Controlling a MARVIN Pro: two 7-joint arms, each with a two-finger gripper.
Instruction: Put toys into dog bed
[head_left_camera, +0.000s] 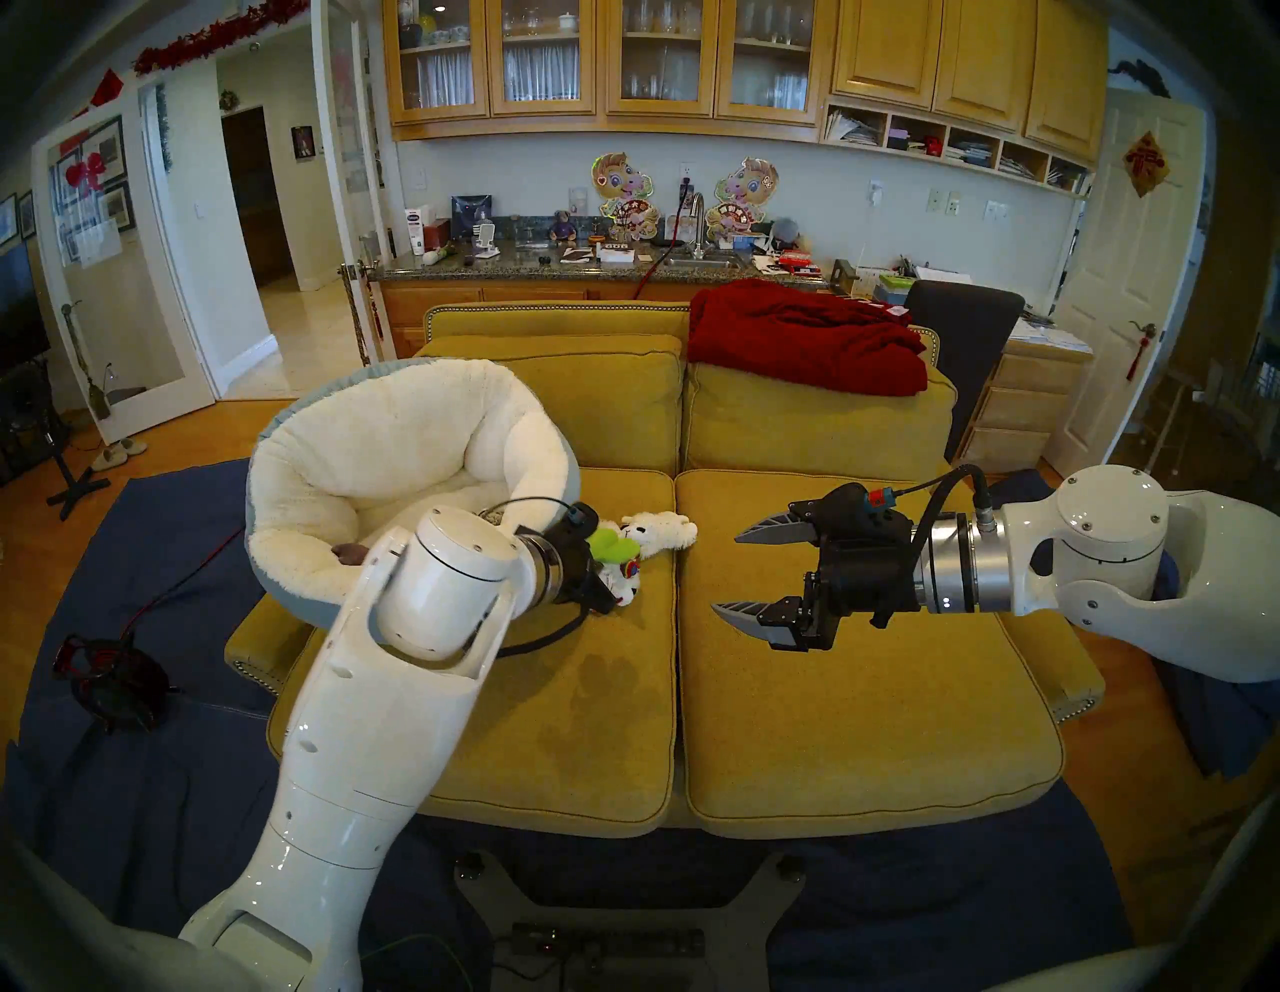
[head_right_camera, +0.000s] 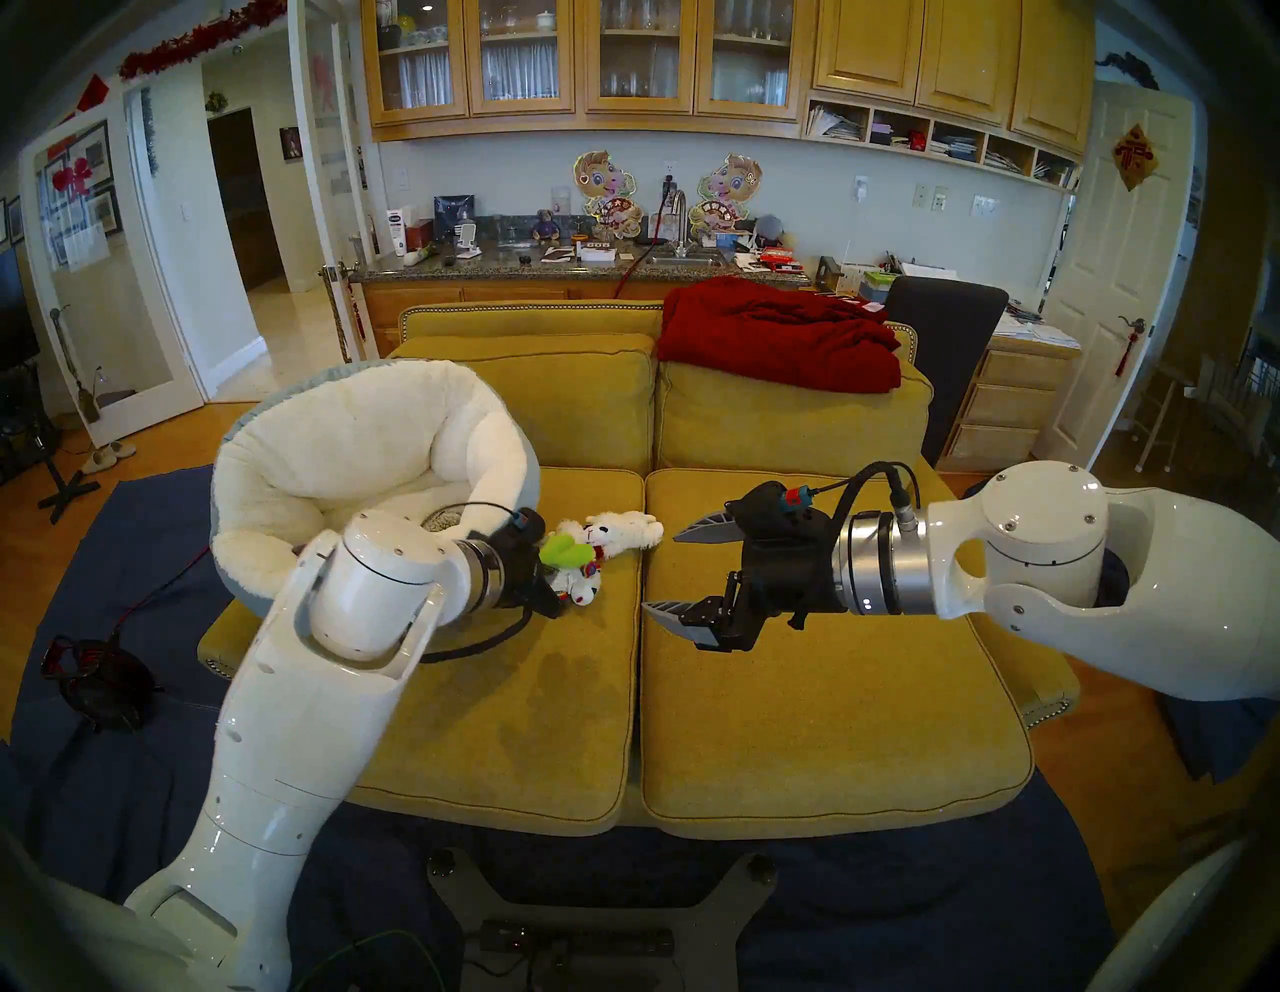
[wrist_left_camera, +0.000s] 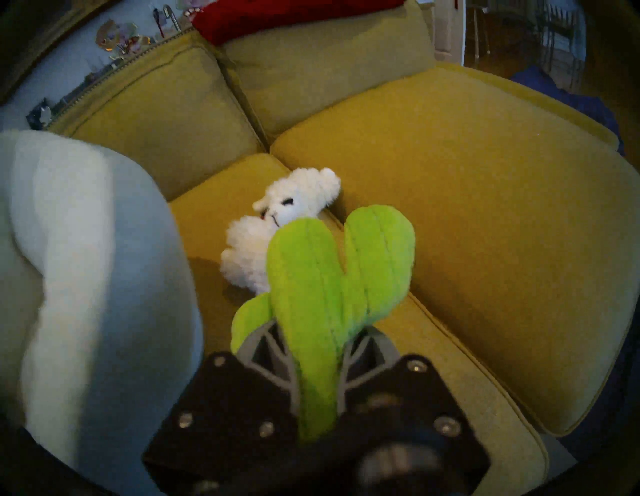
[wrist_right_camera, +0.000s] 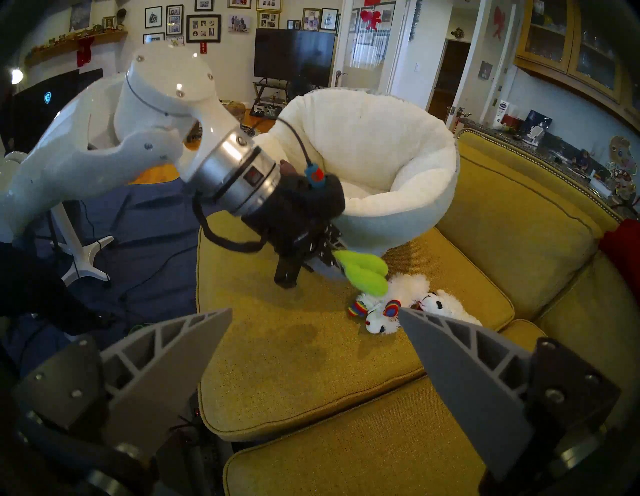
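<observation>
Holding a purple-grey toy (head_left_camera: 348, 552), the dog bed (head_left_camera: 388, 443); left gripper (wrist_left_camera: 317, 350) clamps green cactus (wrist_left_camera: 332, 273); right gripper (head_left_camera: 741, 571) gapes empty.

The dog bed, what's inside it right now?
Inside the dog bed, a dark purplish toy lies on the cream lining, and a shaggy tan patch peeks past the left arm. The arm covers the rest of the floor.
</observation>
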